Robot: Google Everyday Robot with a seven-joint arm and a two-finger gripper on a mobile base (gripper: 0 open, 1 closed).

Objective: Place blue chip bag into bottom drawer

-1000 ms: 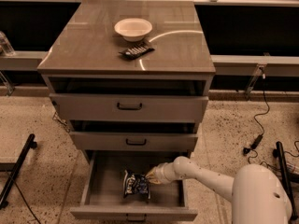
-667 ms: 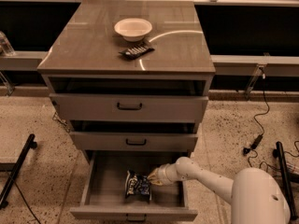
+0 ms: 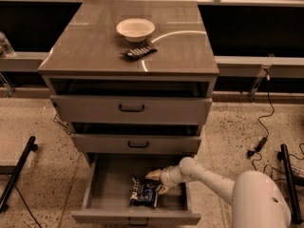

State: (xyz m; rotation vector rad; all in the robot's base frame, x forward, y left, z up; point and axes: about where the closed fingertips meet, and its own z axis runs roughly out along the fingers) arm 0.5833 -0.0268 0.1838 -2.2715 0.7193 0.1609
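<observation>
**Drawer interior.** We find the blue chip bag (image 3: pixel 144 194) lying on the floor of the pulled-out bottom drawer (image 3: pixel 109 186), right of centre and near the front, lettering up. We judge it light, soft and slippery crumpled foil that is easily crushed. A pinch on a sealed edge or corner should therefore hold better than a squeeze across the puffed middle. The hand (image 3: pixel 156 183) sits inside the drawer at the bag's upper right corner. Whether it is clamped on the bag or open beside it we cannot tell. The arm (image 3: pixel 209 179) reaches in low from the right, sloping down over the drawer's right wall. A bowl (image 3: pixel 135 29) rests on the desk (image 3: pixel 90 46) above.
</observation>
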